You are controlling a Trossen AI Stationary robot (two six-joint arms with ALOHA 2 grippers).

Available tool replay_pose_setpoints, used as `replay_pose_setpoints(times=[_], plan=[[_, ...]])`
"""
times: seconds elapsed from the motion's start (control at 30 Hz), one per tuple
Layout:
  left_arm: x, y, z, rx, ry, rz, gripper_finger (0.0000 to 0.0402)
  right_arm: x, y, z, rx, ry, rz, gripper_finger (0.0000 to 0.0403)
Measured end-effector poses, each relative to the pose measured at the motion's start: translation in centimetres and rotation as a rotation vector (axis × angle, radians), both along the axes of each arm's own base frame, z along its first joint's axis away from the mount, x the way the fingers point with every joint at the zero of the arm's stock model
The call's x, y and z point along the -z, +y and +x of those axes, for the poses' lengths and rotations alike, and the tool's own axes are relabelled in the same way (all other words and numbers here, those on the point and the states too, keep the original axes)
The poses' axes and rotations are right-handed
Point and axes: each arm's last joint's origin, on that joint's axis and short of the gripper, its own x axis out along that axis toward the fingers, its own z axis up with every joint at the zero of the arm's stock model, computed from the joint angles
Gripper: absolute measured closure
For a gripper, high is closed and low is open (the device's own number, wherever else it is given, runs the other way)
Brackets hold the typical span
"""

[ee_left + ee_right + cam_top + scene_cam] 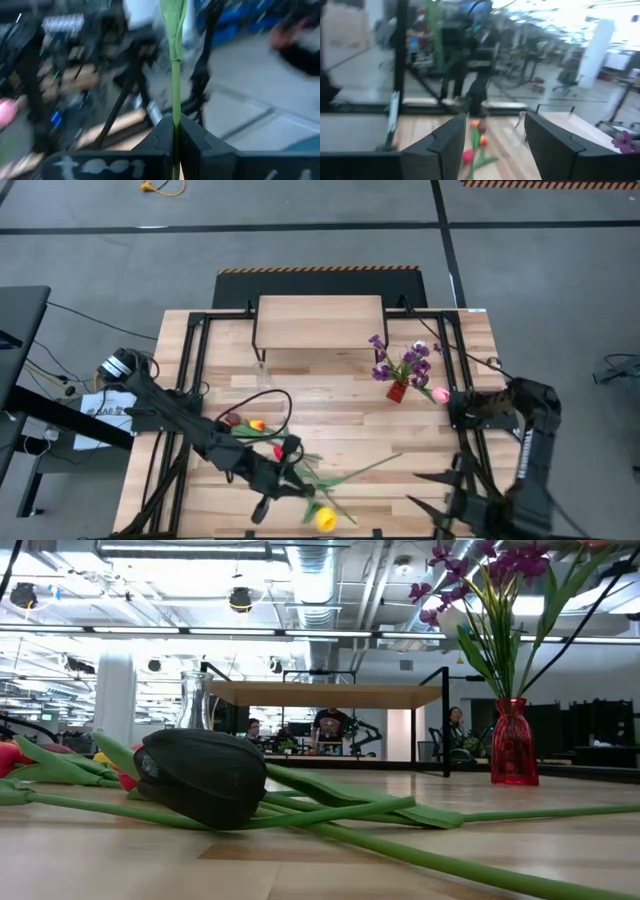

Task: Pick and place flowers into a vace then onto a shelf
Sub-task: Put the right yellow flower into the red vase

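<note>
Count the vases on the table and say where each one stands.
2. A red vase holding purple flowers stands right of the shelf; a clear glass vase stands at the shelf's front left corner. None looks hidden.

Loose flowers (290, 460) lie scattered on the table; shelf (320, 322) stands at back edge.

No text, label or number can be read anywhere; the white marks on the left end effector (175, 145) are too blurred.

Two dark jointed arms with black cabling. Left gripper (175, 137): black angular fingers, white lettering below. Right gripper (495, 145): broad black wedge fingers.
</note>
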Motion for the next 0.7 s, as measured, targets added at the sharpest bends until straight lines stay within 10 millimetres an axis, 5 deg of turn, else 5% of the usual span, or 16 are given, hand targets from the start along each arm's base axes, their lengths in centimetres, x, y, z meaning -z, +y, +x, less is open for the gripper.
replay_pose_setpoints(times=[0.17,0.4,0.7], plan=[[2.9,0.0,0.0,0.096,-0.092,-0.070,0.0401,2.0,-1.3,4.1,0.129,-0.046,0.075,0.0212],[4.9,-0.5,0.8,0.108,-0.065,-0.031,0.0401,1.9,-2.7,9.1,0.268,-0.084,0.151,0.0221],[4.9,-0.4,0.9,0.103,-0.074,-0.012,0.0401,0.6,-0.2,13.2,0.038,0.112,0.090,0.0238]])
